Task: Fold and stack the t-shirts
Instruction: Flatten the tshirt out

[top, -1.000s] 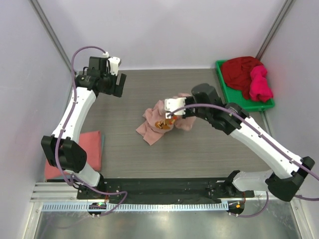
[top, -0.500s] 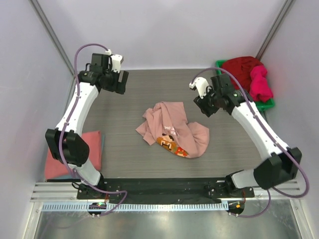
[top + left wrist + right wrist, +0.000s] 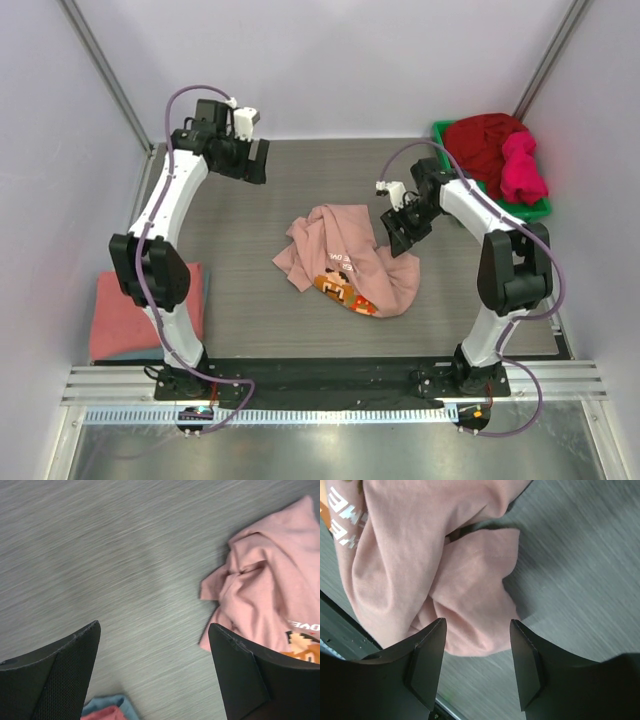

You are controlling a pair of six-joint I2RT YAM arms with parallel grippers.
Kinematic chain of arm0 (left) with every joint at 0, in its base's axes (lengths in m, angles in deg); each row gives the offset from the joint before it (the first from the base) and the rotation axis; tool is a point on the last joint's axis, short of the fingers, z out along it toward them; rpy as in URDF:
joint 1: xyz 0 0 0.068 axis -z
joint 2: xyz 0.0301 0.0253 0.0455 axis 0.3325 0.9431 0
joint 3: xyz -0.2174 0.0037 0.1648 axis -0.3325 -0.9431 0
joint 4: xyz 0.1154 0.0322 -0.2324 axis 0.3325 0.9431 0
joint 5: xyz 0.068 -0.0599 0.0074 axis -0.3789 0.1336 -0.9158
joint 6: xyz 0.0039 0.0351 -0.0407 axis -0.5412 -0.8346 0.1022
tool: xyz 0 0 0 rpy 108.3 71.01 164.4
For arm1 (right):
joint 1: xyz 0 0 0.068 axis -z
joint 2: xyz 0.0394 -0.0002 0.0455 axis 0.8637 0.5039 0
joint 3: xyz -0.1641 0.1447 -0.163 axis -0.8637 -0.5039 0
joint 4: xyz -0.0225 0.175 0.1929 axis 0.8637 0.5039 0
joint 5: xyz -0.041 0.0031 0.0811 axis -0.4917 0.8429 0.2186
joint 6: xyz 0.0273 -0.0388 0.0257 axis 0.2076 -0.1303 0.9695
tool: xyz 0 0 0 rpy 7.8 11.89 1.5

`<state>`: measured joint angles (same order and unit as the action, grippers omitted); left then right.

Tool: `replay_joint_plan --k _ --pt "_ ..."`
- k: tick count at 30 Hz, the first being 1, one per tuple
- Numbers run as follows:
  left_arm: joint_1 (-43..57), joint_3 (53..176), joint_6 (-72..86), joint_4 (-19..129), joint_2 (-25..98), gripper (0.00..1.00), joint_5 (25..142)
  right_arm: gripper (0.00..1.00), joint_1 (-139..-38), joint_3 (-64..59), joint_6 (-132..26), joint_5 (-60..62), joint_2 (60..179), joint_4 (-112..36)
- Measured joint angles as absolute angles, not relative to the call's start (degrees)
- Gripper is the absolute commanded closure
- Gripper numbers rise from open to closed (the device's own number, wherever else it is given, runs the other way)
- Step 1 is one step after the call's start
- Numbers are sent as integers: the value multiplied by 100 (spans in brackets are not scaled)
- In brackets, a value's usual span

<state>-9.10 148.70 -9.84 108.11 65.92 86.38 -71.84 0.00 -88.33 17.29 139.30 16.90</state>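
The pink tee (image 3: 343, 252) lies crumpled just under the right gripper (image 3: 476, 626), part open; left gripper (image 3: 154, 626), wide open, hangs well apart.

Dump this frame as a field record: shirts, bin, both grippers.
pink t-shirt: crumpled, unfolded, table centre
coral-red shirt: folded flat, near-left corner
green bin: far right, holds dark red shirt and magenta shirt
left gripper: open, empty, over bare table left of the pink t-shirt
right gripper: part open, empty, above the pink t-shirt's right edge
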Motion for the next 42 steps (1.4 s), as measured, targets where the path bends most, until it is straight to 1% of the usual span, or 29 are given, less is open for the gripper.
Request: replay_joint_plan --k 4,6,8,9,10,12,13,14,16,18,19,25,35,37,39,41,42 --pt "-868 15305 -978 10833 7318 12 9239 40 -7140 164 -8935 1770 14223 1697" --pt "-820 15373 -976 10837 7694 10 9508 42 -7125 206 -8962 1770 14365 1695" --pt "-748 15430 -971 10875 8059 10 9720 49 -7125 234 -8986 1783 14534 1695" --pt "-709 15480 -974 10879 8253 10 9821 55 -7125 245 -8999 1785 14623 1699" --pt "-678 15528 -974 10885 8430 10 9932 71 -7125 263 -9019 1788 14706 1708" --pt "-621 15572 -976 10890 8745 13 10092 85 -7120 320 -9049 1790 14826 1725" --pt "-599 15574 -974 10899 8869 14 10149 95 -7118 346 -9047 1785 14866 1727" --pt "-573 15576 -976 10916 9003 19 10197 99 -7114 376 -9058 1781 14879 1743" --pt "-545 15578 -976 10940 9180 26 10236 99 -7101 442 -9067 1781 14875 1769" --pt "-540 15578 -987 10958 9296 30 10227 99 -7088 525 -9064 1781 14875 1767" --pt "-542 15578 -1002 10969 9333 34 10225 99 -7081 558 -9064 1779 14875 1773" --pt "-556 15578 -1037 10977 9396 40 10236 99 -7015 678 -9060 1746 14875 1793" --pt "-392 15537 -1111 11021 9602 46 10417 99 -6884 754 -9060 1696 14875 1821" --pt "-291 15537 -1111 11021 9613 53 10439 99 -6852 783 -9060 1696 14875 1828" --pt "-188 15537 -1135 11021 9637 55 10439 99 -6823 800 -9060 1694 14875 1832" --pt "-105 15537 -1131 11019 9643 62 10437 99 -6793 831 -9062 1678 14875 1843" --pt "-81 15537 -1131 11019 9652 73 10426 99 -6786 851 -9062 1672 14875 1848"
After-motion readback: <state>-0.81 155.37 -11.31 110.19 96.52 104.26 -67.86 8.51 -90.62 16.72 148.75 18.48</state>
